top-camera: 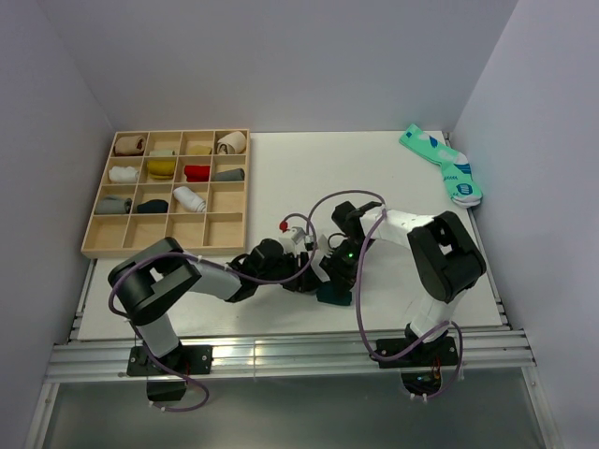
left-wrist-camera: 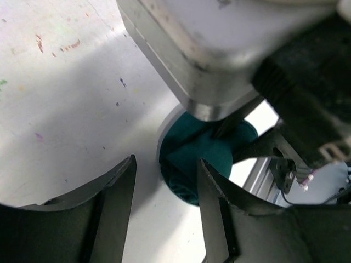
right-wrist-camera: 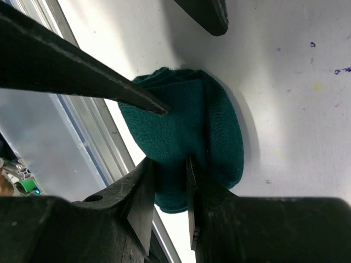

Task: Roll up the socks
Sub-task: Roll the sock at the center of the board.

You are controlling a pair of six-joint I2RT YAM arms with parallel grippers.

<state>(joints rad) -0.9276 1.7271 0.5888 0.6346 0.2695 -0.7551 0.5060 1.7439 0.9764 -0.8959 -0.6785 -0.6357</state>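
Green socks [right-wrist-camera: 219, 131], already balled up, sit clamped in the right claw [right-wrist-camera: 176, 136] while the left claw [left-wrist-camera: 165, 161] hangs parted beside them, release still pending.

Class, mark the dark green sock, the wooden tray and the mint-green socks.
dark green sock [right-wrist-camera: 184, 123]: right wrist view, middle of the bundle.
wooden tray [top-camera: 164, 250]: top view, near rim.
mint-green socks [top-camera: 447, 168]: top view, middle of the pair.

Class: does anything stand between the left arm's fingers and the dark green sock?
Nothing visible lies between: the dark green sock sits just past the open left fingers. The right gripper is pinching it.
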